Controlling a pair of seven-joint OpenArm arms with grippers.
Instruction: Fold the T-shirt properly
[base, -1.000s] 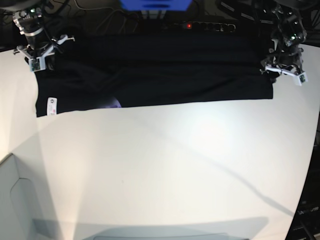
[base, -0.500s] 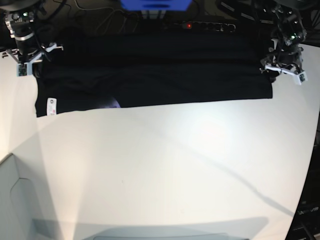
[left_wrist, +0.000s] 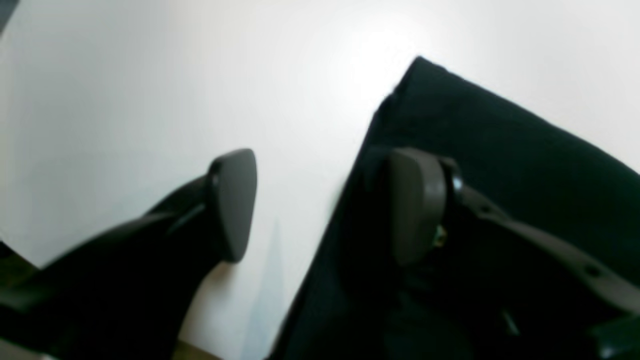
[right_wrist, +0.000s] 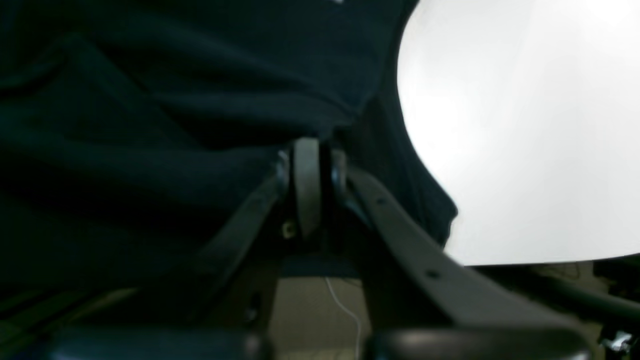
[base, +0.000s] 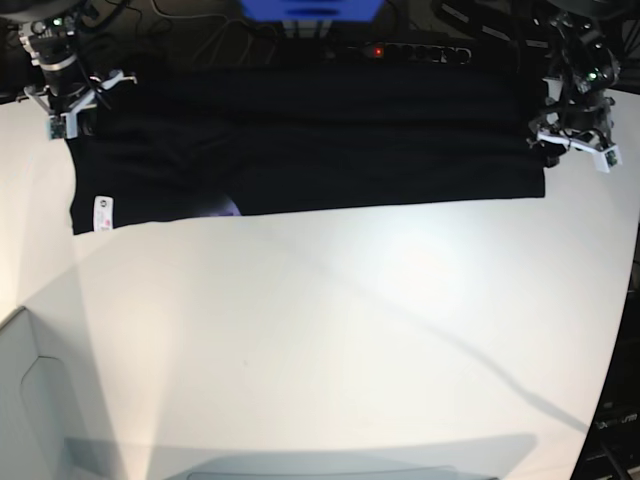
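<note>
White worktop (base: 330, 330) is mostly bare — T-shirt (base: 310, 140) lies as a long black band along the far edge, tag end on my right arm's side. Left pincer (left_wrist: 320, 205) gapes wide over the hem corner, one finger over cloth, one over worktop. Right pincer (right_wrist: 307, 187) looks pinched shut, cloth bunched at its tips; can't confirm it's held. I'd get both corners gripped w/ even tension, then fold.

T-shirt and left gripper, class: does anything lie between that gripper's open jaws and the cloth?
Nothing visible does. The left gripper stands open right at the T-shirt edge: one finger over the black cloth, the other over the bare white table.
</note>
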